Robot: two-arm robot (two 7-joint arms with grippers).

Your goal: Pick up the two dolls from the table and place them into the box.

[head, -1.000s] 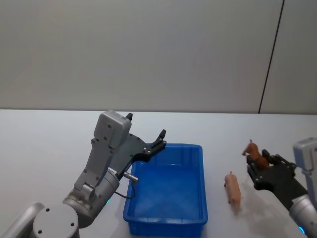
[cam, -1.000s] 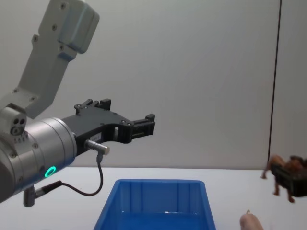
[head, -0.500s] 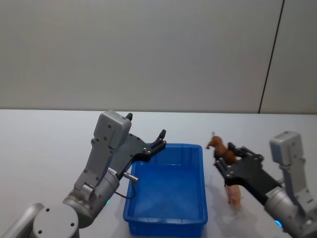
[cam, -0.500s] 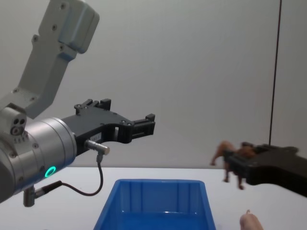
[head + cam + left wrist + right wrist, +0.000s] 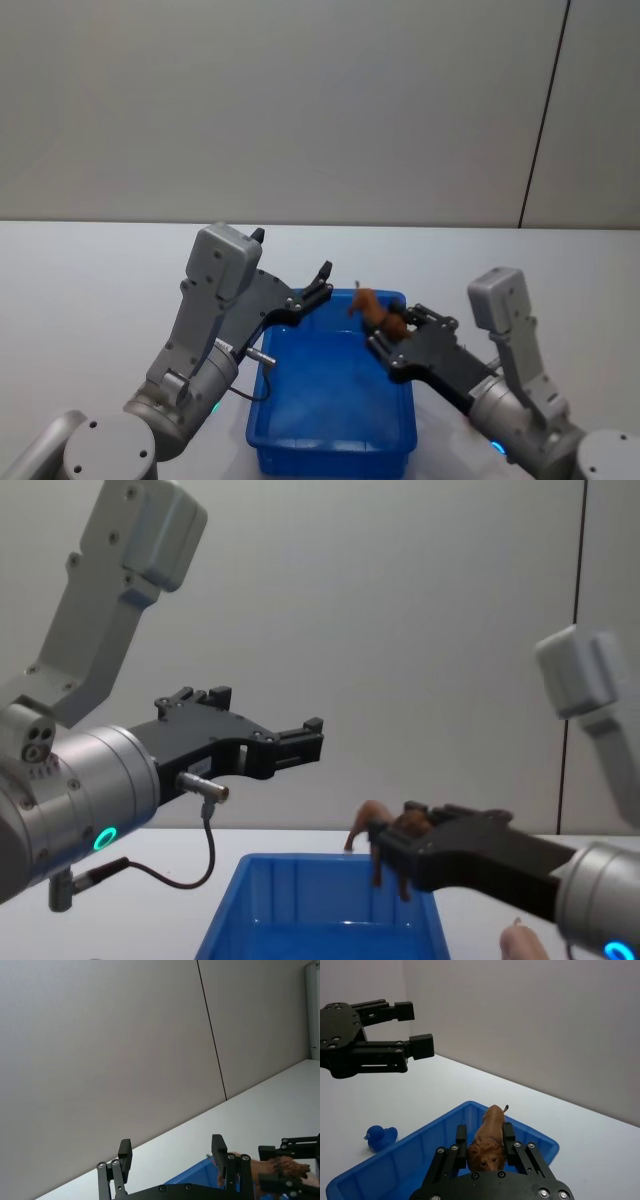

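Head view: in the lower middle, the right gripper (image 5: 392, 326) pinches the brown doll (image 5: 375, 308) above the far right end of the blue box (image 5: 335, 447) on the white table (image 5: 90, 300). The left gripper (image 5: 312, 288) hangs over the box's far left corner.

Left wrist view: its fingers stand wide apart at the bottom, holding nothing.

Right wrist view: bottom middle, the doll sits squeezed between the fingers, with the box below.

Chest view: the pink doll (image 5: 522, 942) lies in the bottom right corner.

I think the doll should go lower, over the box's middle, before the gripper lets go, so it won't bounce out.
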